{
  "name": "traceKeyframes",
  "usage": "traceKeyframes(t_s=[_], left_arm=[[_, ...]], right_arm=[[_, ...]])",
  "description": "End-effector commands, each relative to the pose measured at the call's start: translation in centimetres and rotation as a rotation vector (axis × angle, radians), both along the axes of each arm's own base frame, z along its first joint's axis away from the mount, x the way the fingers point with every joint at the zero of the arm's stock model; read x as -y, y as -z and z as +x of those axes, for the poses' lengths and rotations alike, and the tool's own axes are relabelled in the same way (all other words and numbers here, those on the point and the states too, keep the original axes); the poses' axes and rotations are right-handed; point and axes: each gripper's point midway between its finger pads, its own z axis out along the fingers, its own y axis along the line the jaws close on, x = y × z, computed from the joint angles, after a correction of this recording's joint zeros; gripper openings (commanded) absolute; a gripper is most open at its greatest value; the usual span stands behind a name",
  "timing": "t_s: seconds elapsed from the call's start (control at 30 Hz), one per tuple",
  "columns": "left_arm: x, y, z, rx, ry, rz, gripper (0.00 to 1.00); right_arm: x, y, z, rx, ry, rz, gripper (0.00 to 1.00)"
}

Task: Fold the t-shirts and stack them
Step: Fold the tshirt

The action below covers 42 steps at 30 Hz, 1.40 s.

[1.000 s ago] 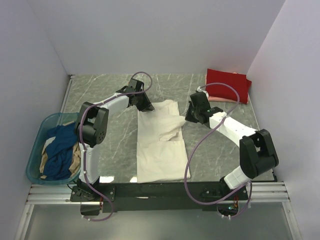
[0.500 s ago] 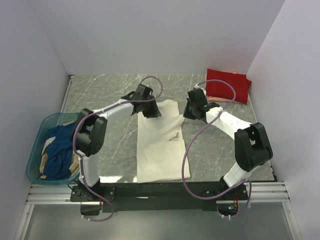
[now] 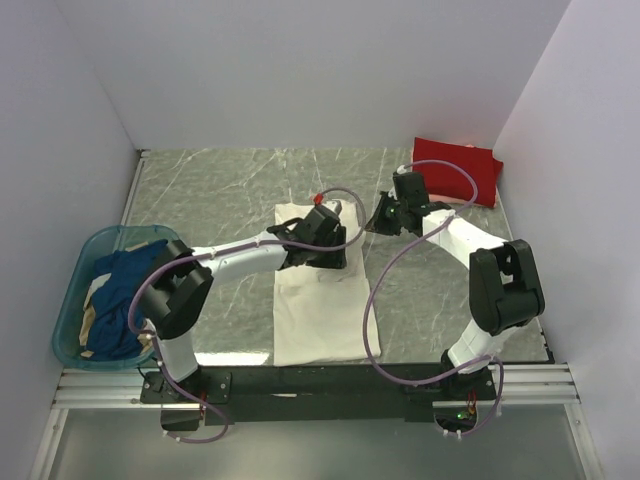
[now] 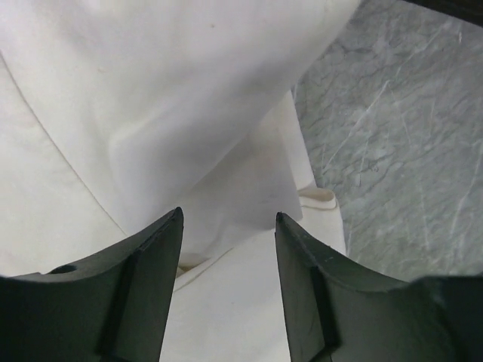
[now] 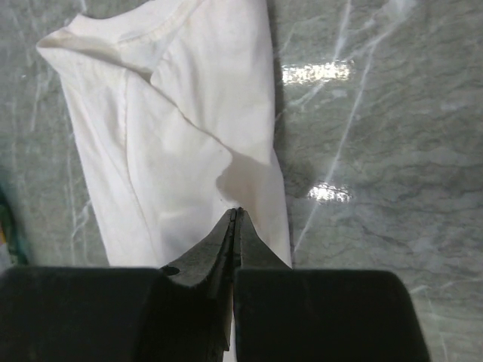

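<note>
A cream-white t-shirt (image 3: 320,320) lies as a long strip in the middle of the table, also seen in the left wrist view (image 4: 113,113) and the right wrist view (image 5: 173,136). My left gripper (image 3: 322,256) hovers over its upper half, open (image 4: 229,220), with nothing between the fingers and a loose fold of cloth just ahead. My right gripper (image 3: 379,226) is by the shirt's far right edge, shut (image 5: 236,213) and holding the cloth up. A folded red t-shirt (image 3: 458,168) sits at the back right on a pale pink one (image 3: 432,198).
A teal basket (image 3: 72,292) at the left edge holds a dark blue t-shirt (image 3: 120,290) and tan cloth (image 3: 95,322). White walls close in the marble table (image 3: 220,190) on three sides. Purple cables loop from both arms.
My left gripper swung from the shirt's far left corner to over its middle and opened. The shirt's far end looks about as wide as before. The right gripper drew back a little toward the far right, staying shut.
</note>
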Motion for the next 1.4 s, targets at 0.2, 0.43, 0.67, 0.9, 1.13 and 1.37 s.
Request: traceKeyframes(t_s=[0.2, 0.43, 0.67, 0.9, 1.13, 1.37], left_arm=[[2.8, -1.6, 0.2, 0.191, 0.091, 0.126, 0.56], [4.2, -0.5, -0.2, 0.207, 0.115, 0.192, 0.53], [4.8, 0.6, -0.4, 0.215, 0.132, 0.23, 0.49], [4.9, 0.8, -0.4, 0.23, 0.114, 0.244, 0.3], [3.2, -1.0, -0.9, 0.272, 0.046, 0.194, 0.01], [-0.1, -1.6, -1.3, 0.321, -0.086, 0.152, 0.01]], right_arm=[[-1.5, -1.4, 1.8, 0.033, -0.048, 0.146, 0.0], [-1.1, -1.1, 1.9, 0.027, -0.042, 0.16, 0.0], [-0.8, -0.7, 1.9, 0.02, -0.036, 0.164, 0.0], [-0.6, 0.0, 1.9, 0.004, -0.025, 0.164, 0.0], [0.4, 1.0, 2.4, -0.005, 0.013, 0.113, 0.0], [2.2, 0.9, 2.6, 0.01, 0.08, 0.041, 0.0]])
